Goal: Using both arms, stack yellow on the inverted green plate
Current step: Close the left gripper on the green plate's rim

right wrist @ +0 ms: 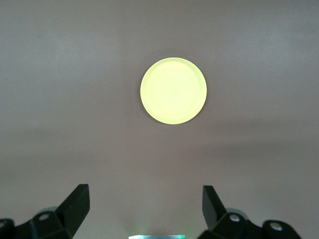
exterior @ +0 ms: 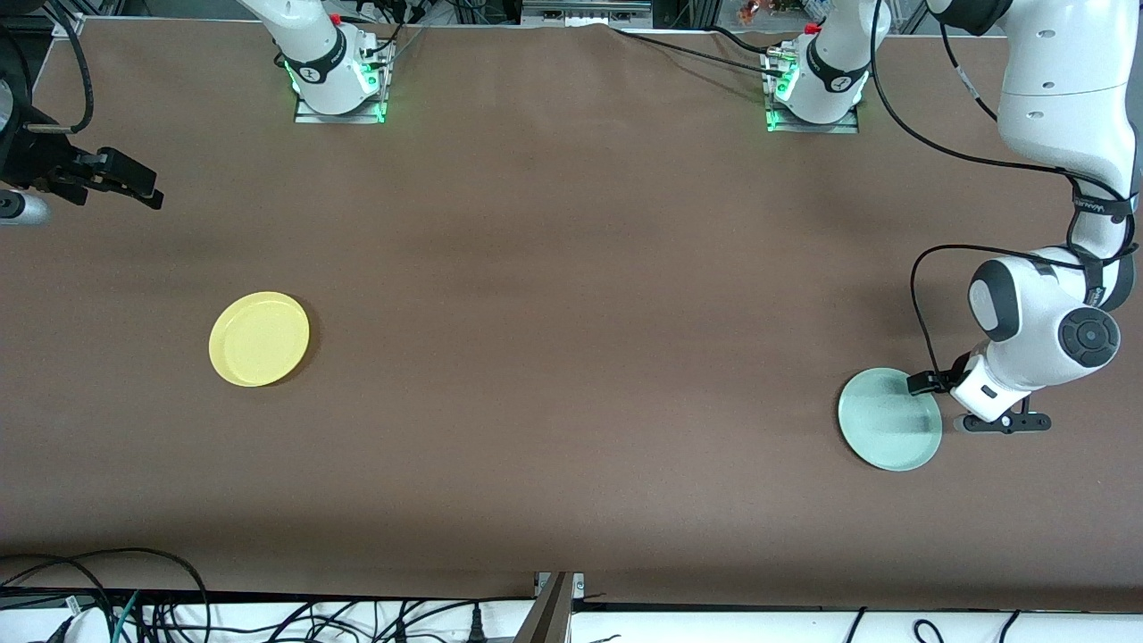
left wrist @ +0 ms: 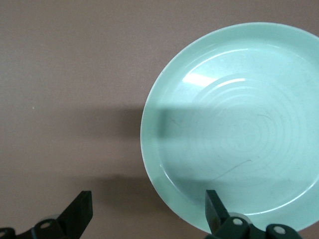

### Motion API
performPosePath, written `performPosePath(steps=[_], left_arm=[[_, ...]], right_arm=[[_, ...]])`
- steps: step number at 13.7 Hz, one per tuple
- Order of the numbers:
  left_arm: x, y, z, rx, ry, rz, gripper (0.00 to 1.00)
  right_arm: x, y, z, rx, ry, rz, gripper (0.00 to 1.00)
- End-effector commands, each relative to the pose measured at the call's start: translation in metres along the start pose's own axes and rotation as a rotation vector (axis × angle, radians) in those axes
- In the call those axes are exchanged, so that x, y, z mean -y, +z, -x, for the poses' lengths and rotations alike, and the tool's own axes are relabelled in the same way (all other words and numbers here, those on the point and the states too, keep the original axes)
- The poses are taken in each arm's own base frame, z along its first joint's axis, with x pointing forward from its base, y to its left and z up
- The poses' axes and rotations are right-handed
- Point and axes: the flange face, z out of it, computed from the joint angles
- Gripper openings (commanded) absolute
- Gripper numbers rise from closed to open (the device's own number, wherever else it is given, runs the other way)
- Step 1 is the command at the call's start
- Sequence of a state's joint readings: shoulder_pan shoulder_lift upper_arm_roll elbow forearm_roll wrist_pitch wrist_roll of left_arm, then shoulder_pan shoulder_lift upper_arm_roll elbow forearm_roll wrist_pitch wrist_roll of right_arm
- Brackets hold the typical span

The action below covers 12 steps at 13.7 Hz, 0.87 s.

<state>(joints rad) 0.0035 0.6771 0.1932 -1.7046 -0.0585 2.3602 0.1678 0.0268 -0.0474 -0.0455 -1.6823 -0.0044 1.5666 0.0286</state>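
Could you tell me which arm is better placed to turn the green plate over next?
Left. The left gripper is open, low at the green plate's rim. The right gripper, also open, waits high above the table's right-arm end, well away from it.

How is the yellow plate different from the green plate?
The round bright yellow plastic plate lies toward the right arm's end of the table; the round pale mint-green plate lies toward the left arm's end, nearer the front camera. The open left gripper straddles the green plate's rim; the open right gripper hangs well away from the yellow one. Both sit rim-up and look similar in size.
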Motion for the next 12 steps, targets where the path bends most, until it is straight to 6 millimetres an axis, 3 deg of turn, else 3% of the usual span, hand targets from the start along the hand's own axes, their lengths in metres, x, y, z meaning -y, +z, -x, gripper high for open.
performPosePath(steps=[1,2,4,12], left_arm=[[0.0058,0.0078,-0.0166,-0.015,0.026,0.005,0.87],[0.0056,0.0092,-0.0173,-0.013,0.028,0.005,0.70],[0.0063,0.0116,-0.0171,-0.010,0.029,0.003,0.53],[0.0082,0.0171,-0.0159,-0.004,0.062,0.005,0.40]], right_arm=[[0.0002,-0.0033,0.0021,-0.008,-0.014,-0.009,1.00],[0.0003,-0.0033,0.0021,-0.008,-0.014,-0.011,1.00],[0.0002,-0.0032,0.0023,-0.007,-0.012,-0.009,1.00],[0.0003,-0.0034,0.0034,-0.002,-0.014,-0.011,1.00]])
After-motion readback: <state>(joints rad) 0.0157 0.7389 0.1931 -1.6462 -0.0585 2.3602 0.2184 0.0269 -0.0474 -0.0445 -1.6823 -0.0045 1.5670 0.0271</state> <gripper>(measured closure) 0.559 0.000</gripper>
